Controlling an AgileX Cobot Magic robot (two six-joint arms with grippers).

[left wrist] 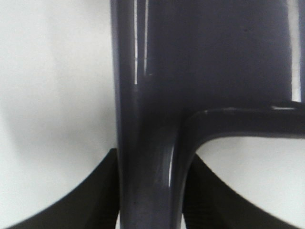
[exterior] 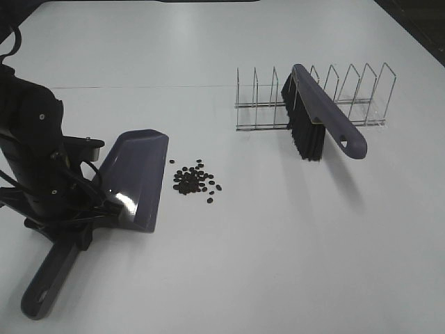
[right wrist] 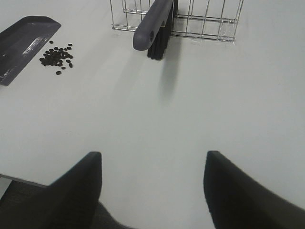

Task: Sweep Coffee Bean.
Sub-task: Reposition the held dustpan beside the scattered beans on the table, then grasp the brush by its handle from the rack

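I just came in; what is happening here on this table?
The left gripper grips the dustpan by its handle, the pan's lip beside the pile of coffee beans. The brush rests in the wire rack, untouched. The right gripper is open above the table, away from the brush.

We find the beans [exterior: 193, 179] lying on the surface [exterior: 278, 243] just right of the dustpan [exterior: 135, 177]. Farther right and behind, the brush [exterior: 320, 115] rests in the rack [exterior: 361, 104].

Lab-style setup, plain white table [exterior: 292, 264]
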